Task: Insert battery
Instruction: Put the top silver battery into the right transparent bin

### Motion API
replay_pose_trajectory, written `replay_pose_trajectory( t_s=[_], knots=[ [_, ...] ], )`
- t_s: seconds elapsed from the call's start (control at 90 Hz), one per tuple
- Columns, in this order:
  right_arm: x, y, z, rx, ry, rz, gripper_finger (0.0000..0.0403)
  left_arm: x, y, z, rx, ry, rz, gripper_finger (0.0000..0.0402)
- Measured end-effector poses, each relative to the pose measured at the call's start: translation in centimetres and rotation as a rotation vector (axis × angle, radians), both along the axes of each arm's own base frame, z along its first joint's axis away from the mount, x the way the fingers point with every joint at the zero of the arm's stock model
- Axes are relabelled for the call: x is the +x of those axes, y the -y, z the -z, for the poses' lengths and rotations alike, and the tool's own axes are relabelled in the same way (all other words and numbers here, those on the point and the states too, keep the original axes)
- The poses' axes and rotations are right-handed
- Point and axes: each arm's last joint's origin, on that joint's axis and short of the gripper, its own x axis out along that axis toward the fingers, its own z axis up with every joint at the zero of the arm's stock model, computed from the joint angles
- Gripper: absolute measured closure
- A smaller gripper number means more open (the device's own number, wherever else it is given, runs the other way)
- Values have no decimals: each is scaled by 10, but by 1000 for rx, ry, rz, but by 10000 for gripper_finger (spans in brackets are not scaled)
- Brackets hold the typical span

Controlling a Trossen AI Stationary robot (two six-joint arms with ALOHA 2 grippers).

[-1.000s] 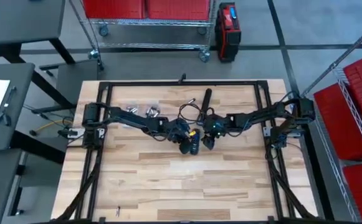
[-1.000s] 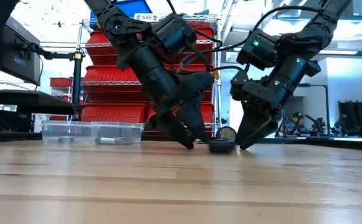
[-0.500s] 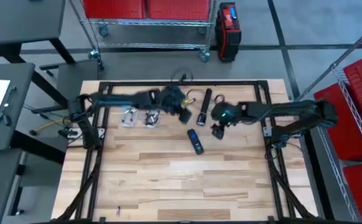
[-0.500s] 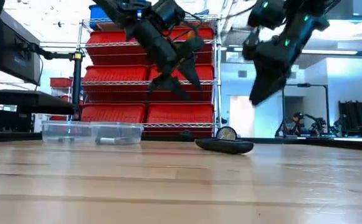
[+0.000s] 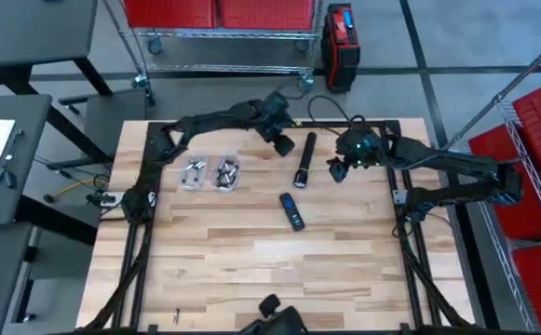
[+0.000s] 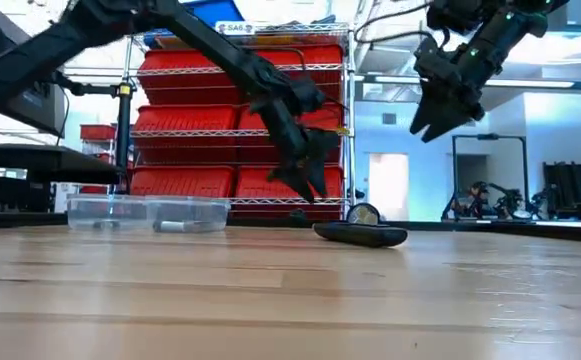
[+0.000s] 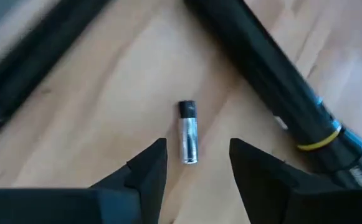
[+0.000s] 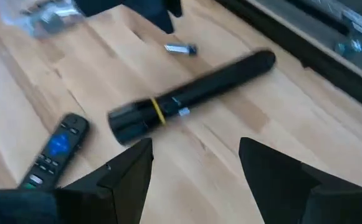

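At far centre, the left gripper hovers with fingers apart, straddling a loose battery whose long axis seems to run straight away from it. Just right lies the flashlight; the right gripper, also spread, hangs farther right.

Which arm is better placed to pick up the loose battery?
Left. Its open gripper hangs right over the battery. The right gripper is open too, but sits beyond the flashlight.
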Motion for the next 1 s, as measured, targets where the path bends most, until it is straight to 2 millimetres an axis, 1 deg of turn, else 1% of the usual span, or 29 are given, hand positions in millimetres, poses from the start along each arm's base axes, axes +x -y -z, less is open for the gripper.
replay_pose_trajectory(
  t_s=[0.133,0.311,0.411,0.478,0.644,0.822,1.0],
  knots=[
    [-2,-1,4,23,-44,5,171,15,1,16,-4,-48,34,256],
    [-3,-1,6,45,-53,23,171,17,-1,41,-5,-147,19,257],
    [-3,-2,7,54,-60,26,171,17,-1,41,15,-156,30,262],
    [-3,-2,8,59,-61,30,171,19,1,39,40,-161,52,277],
    [-5,-3,14,69,-81,31,171,27,11,38,160,-196,175,316],
    [-8,-6,21,93,-111,24,171,31,17,37,230,-202,272,344],
    [-6,-11,22,96,-121,1,171,34,19,33,282,-186,310,364]
  ],
)
